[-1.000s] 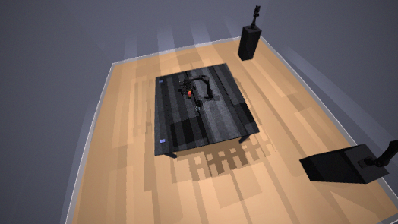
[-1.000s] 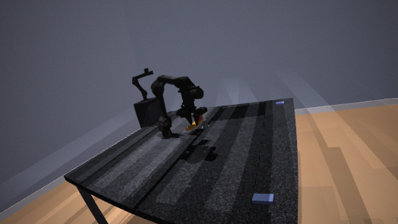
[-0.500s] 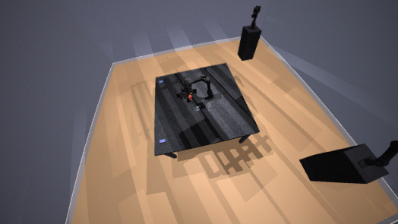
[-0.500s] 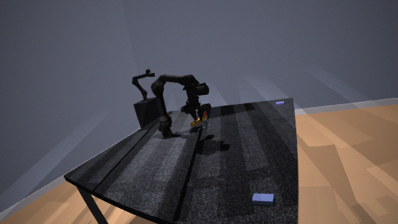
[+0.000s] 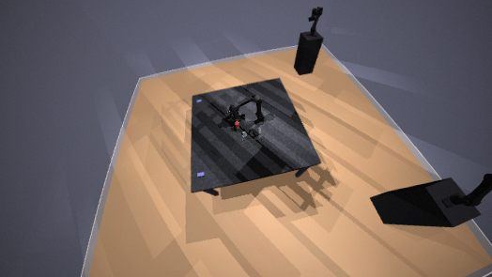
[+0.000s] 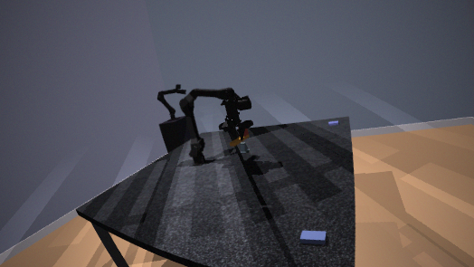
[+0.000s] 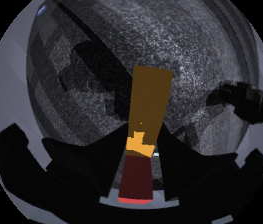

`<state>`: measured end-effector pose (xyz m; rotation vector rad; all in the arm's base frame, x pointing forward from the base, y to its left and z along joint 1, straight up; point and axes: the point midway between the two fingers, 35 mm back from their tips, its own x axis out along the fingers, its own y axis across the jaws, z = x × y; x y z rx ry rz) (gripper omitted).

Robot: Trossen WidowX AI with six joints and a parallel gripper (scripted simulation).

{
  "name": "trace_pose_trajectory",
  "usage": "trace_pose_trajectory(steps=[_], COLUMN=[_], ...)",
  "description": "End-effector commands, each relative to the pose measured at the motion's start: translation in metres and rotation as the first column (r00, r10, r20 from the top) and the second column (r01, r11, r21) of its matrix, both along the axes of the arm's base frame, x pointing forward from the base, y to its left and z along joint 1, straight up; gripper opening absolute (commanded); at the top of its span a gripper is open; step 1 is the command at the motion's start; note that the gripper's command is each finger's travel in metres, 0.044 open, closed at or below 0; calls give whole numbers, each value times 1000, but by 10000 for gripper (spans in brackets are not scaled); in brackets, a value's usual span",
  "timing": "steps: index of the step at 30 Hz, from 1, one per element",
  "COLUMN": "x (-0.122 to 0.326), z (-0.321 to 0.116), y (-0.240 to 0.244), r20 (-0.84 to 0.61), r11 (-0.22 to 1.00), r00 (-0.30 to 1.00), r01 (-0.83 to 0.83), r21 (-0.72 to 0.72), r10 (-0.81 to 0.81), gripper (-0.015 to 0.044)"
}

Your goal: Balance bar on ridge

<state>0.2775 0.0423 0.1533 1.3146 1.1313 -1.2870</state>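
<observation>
The bar has an orange part and a red part. My gripper is shut on the bar, with a finger on each side of it, and points down. In the exterior view the bar looks off the table, its orange end lower than its red end. The ridge, a small pale grey-blue block, stands on the table just below the bar in that view. Whether bar and ridge touch cannot be told. The ridge is mostly hidden in the wrist view.
The dark table carries my arm's base. Flat blue blocks lie near two table corners, one at the near corner and one at the far corner. Other arms stand on black pedestals off the table.
</observation>
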Motion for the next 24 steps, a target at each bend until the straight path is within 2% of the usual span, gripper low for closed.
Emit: trace_pose_trajectory(steps=[1,24], x=[-7,-52], z=[1,0], y=[15,85], r20=[3,-2], r11=[1000,999], r00=[1000,999], r01=[8,35], r21=[5,11], r10=[-8,-35], gripper=[0,0])
